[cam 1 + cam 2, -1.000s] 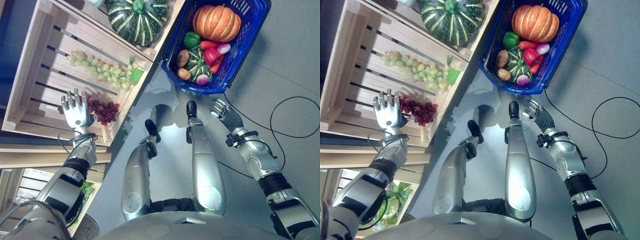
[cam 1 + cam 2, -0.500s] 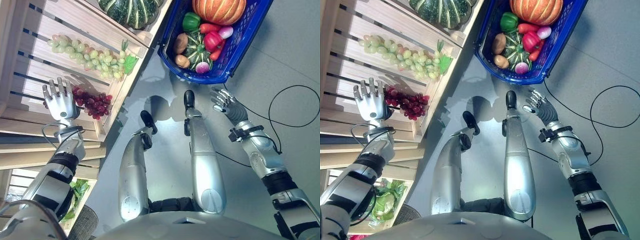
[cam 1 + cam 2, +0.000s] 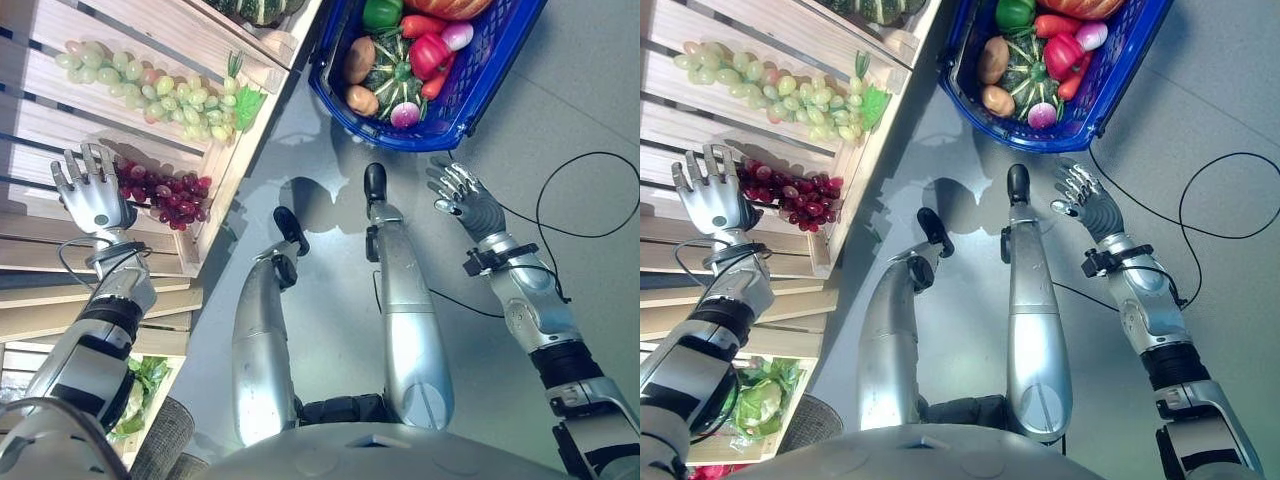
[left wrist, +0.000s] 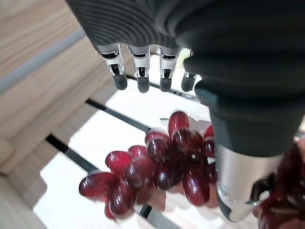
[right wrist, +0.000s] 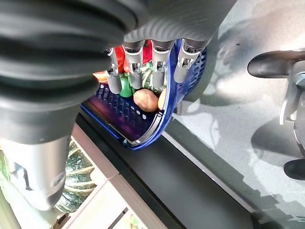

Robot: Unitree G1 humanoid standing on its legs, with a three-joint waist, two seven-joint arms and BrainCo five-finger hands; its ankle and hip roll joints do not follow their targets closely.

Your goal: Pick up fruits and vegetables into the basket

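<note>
A bunch of red grapes (image 3: 160, 188) lies on the slats of a wooden crate (image 3: 40, 120), with green grapes (image 3: 150, 85) further back. My left hand (image 3: 88, 192) is open beside the red grapes, fingers straight and not touching them. In the left wrist view the red grapes (image 4: 157, 167) lie just past its fingertips (image 4: 139, 81). The blue basket (image 3: 487, 62) stands on the floor, holding a potato (image 3: 357, 60), a small green squash (image 3: 393, 75), a red pepper (image 3: 428, 55) and other vegetables. My right hand (image 3: 462, 195) hangs open just in front of the basket rim (image 5: 157, 119), holding nothing.
A large striped green squash (image 5: 78, 174) sits in the crate section behind the grapes. The crate's front wall (image 3: 205, 215) rises between the grapes and the grey floor. A lower crate holds leafy greens (image 3: 140, 385).
The whole picture has shifted, so the camera has moved. My left hand now sits slightly closer to the red grapes. My right hand keeps its place by the basket.
</note>
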